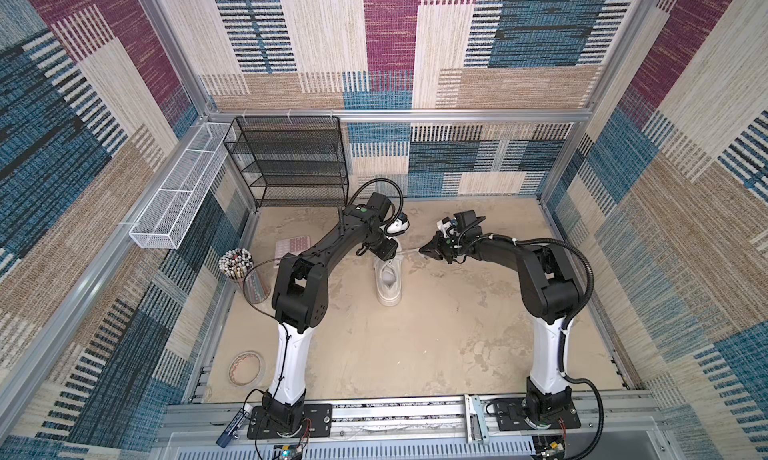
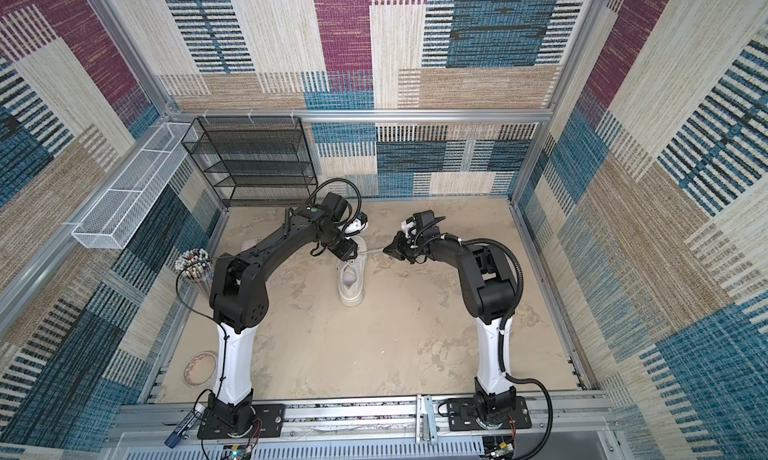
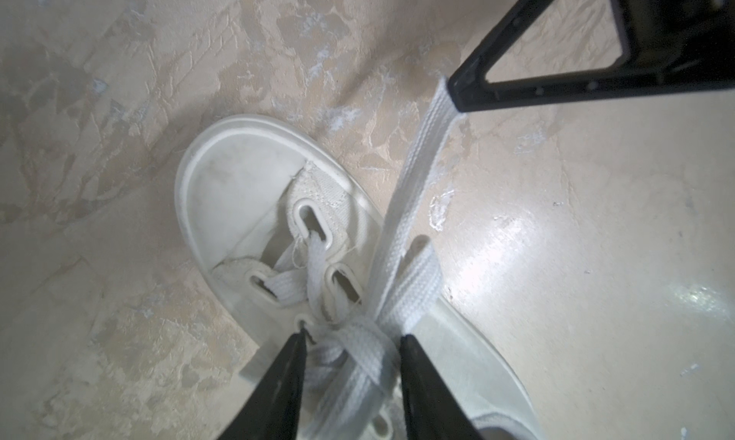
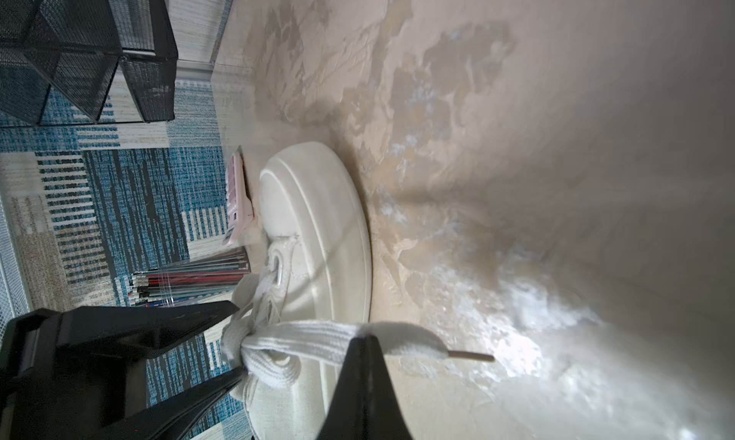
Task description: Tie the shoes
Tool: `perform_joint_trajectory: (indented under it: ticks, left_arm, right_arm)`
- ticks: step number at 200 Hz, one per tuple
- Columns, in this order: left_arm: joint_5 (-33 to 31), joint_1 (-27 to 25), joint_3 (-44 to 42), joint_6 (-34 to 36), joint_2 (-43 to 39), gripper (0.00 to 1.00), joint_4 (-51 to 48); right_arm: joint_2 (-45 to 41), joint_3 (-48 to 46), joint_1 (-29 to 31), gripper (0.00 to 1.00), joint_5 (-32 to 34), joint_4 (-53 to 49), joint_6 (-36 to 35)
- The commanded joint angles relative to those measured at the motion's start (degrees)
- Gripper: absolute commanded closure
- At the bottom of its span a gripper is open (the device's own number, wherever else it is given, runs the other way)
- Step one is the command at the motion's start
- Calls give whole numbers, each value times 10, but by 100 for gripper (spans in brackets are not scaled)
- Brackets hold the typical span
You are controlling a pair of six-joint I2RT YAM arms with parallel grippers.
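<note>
White sneaker (image 1: 388, 285) mid-desk (image 1: 415, 345), toe largely hidden under the bent left arm (image 1: 332, 246) in both top views. Right pincer (image 4: 366, 336), reaching in low, clamps the taut lace (image 3: 413, 187) near its tip. Left pincer (image 3: 352, 336) points down, jaws apart astride the knot.

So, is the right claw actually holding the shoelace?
Yes, the right gripper is shut on the flat white lace, which runs taut from the white sneaker.

Sneaker (image 1: 389, 288) front hid. under left gripper (image 1: 393, 254) in both top views.
</note>
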Motion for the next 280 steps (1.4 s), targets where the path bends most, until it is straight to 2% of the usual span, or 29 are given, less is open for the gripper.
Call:
perform_joint_trajectory:
  ticks: [1, 99, 124, 126, 138, 156, 199, 231, 265, 280]
  left_arm:
    - [-5, 1, 2, -5, -3, 56, -8]
    - [-1, 1, 3, -8, 0, 56, -9]
    - [1, 1, 1, -9, -2, 56, -8]
    - [2, 1, 2, -9, -2, 56, -8]
    - [4, 1, 0, -9, -3, 56, -9]
    - [11, 1, 2, -14, -4, 50, -8]
    - [50, 21, 17, -40, -15, 37, -7]
    - [95, 49, -7, -73, -41, 28, 31]
    - [119, 68, -27, -87, -49, 30, 43]
    - [152, 82, -44, -106, -53, 32, 60]
  right_arm:
    - [-9, -1, -1, 100, 16, 4, -1]
    - [-13, -1, -16, 100, 34, -8, -9]
    - [-5, 5, -16, 100, 18, -10, -12]
    - [-5, 5, -16, 99, 16, -9, -12]
    - [-6, 5, -15, 82, 4, -2, -7]
    - [-20, 2, -16, 69, 18, -8, -11]
    - [-56, -20, -23, 66, 21, -26, -22]
    - [-68, -29, -24, 60, 29, -51, -40]
    - [-69, -31, -33, 60, 20, -38, -48]
    - [-78, -37, -30, 62, -3, -22, -37]
